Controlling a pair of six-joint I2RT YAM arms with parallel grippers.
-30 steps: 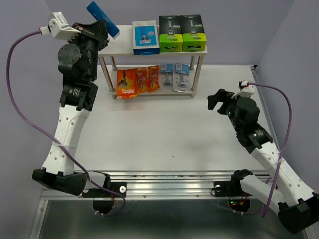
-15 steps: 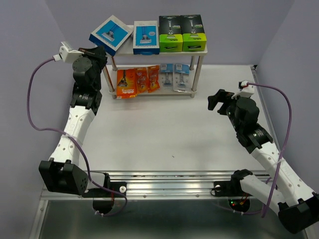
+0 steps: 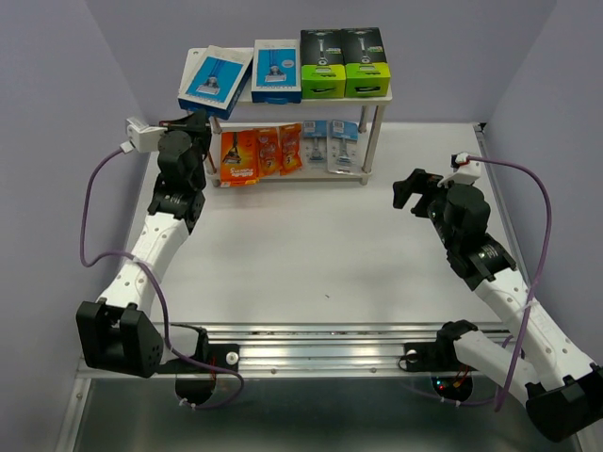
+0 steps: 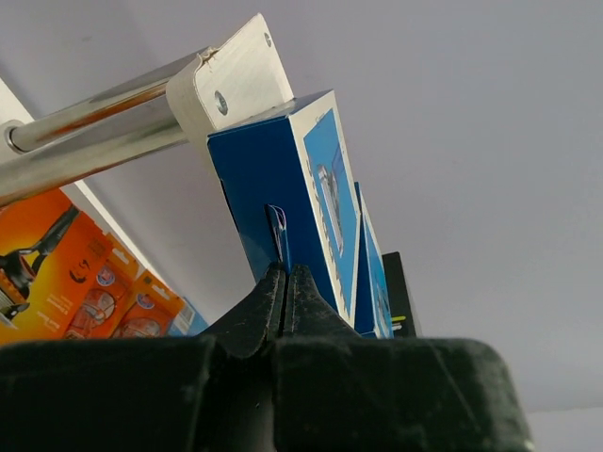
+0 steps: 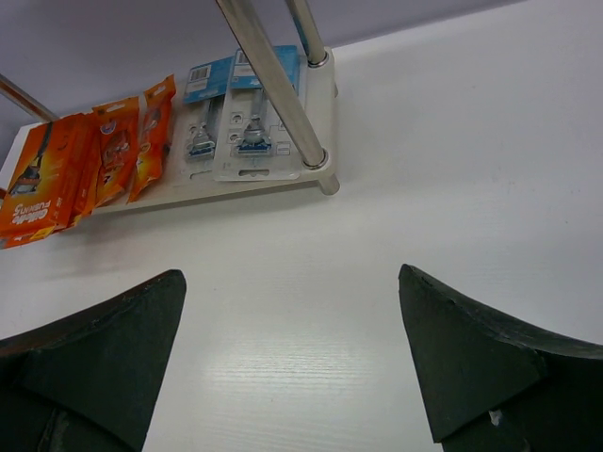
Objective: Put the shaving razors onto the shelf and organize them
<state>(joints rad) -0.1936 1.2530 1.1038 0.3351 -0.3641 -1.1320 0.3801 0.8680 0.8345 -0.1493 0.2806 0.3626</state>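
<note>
The shelf [image 3: 311, 99] stands at the back of the table. My left gripper [image 3: 201, 121] is just under the left end of its top board. In the left wrist view the gripper [image 4: 286, 273] is shut on the end flap of a blue razor box [image 4: 273, 179]. That box [image 3: 215, 80] lies askew, overhanging the board's left end [image 4: 236, 75]. A second blue box [image 3: 276, 71] and two black-and-green boxes [image 3: 343, 63] stand on top. Orange packs [image 3: 254, 153] and light-blue blister cards [image 3: 332, 143] lie on the lower board. My right gripper [image 3: 407, 188] is open and empty right of the shelf, over bare table [image 5: 290, 273].
Purple walls close in the back and both sides. A purple cable [image 3: 89, 217] loops left of the left arm, another [image 3: 542, 226] right of the right arm. A metal rail [image 3: 311, 344] runs along the near edge. The shelf's right posts [image 5: 273, 85] show in the right wrist view.
My left arm has come down and towards the shelf, bringing the blue box from up in the air onto the left end of the top board. The right arm has not moved.
</note>
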